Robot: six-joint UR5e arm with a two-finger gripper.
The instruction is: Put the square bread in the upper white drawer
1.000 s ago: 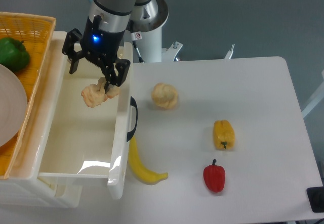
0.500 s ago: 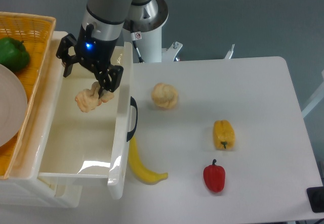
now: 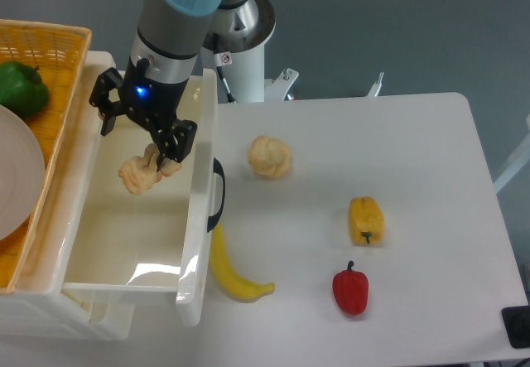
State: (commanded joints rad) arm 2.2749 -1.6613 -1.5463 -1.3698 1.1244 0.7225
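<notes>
The broad white rectangular table (image 3: 397,160) filled the right of the view, and the grey UR5e arm with its pale blue joint cap (image 3: 178,11) reached down from the top over the left side. The large, deep, glossy white plastic upper drawer (image 3: 124,243) stood pulled open at the table's left edge, its dark curved handle (image 3: 217,195) on the front wall facing the table. Left of the drawer sat an orange wicker basket (image 3: 62,48) holding a green bell pepper (image 3: 21,88), with the curved rim of a pale round plate (image 3: 21,172) beside it.

The black two-finger gripper (image 3: 157,158) hung over the inner part of the open drawer, a blue light glowing on its body. Its fingers were wide open, with only the right one touching the small, pale tan square bread with a lumpy golden-brown crust (image 3: 142,172); the bread hung tilted from that fingertip, above the drawer's floor and within the drawer's outline, near its right wall.

On the table, a yellow curved banana (image 3: 228,272) lay just beside the drawer front, below the handle. A round, puffy cream bun (image 3: 270,156) sat right of the drawer. Further right stood a yellow bell pepper (image 3: 366,220), and below it a red bell pepper (image 3: 350,290), the two near one another and well apart from the bun.
</notes>
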